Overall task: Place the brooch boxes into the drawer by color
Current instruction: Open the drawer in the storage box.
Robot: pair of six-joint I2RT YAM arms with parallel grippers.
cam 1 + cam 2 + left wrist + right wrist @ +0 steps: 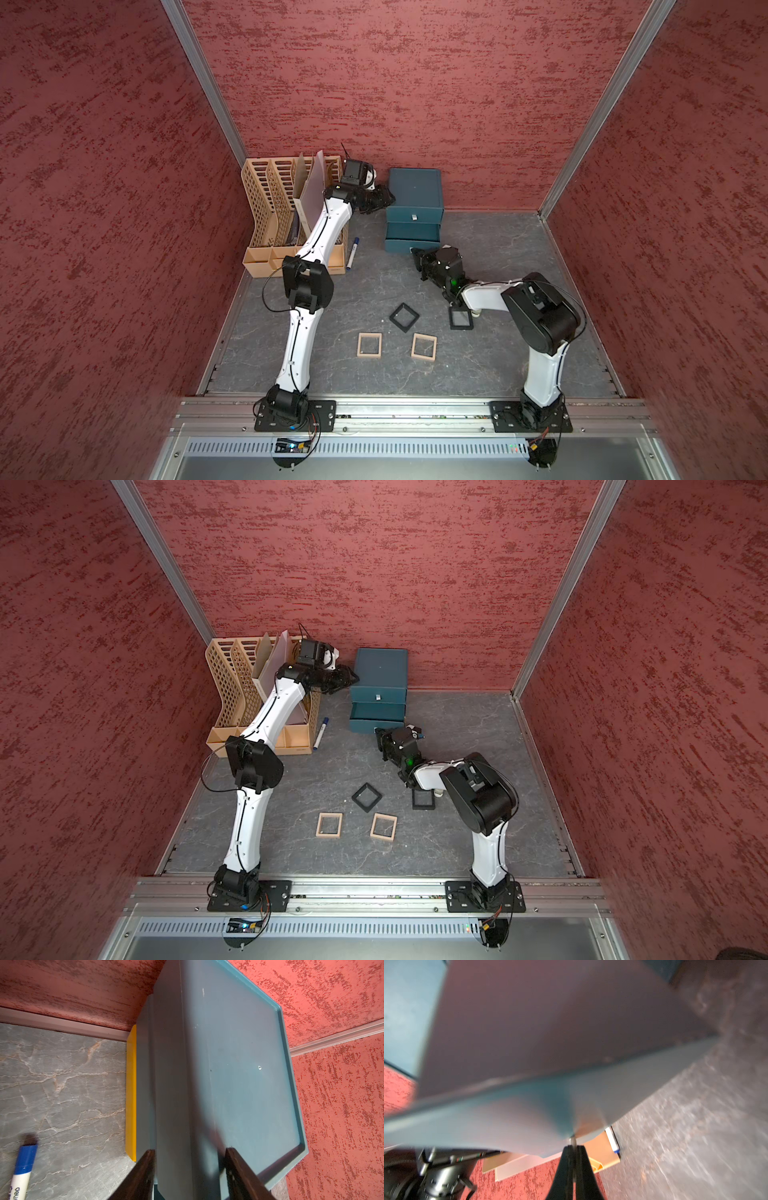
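My right gripper (573, 1148) is clenched on the silver pull (572, 1140) of the bottom drawer (411, 245). My left gripper (190, 1150) clasps the teal chest (415, 187) at its top edge. Two black boxes (403, 317) (461, 319) and two beige boxes (369, 345) (424, 346) lie on the table (498, 257).

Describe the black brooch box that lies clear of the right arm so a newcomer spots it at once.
From the dark teal drawer chest at the back wall, come forward to the two beige frames. The black brooch box lies behind the gap between them; unlike the other black box, it sits turned like a diamond.
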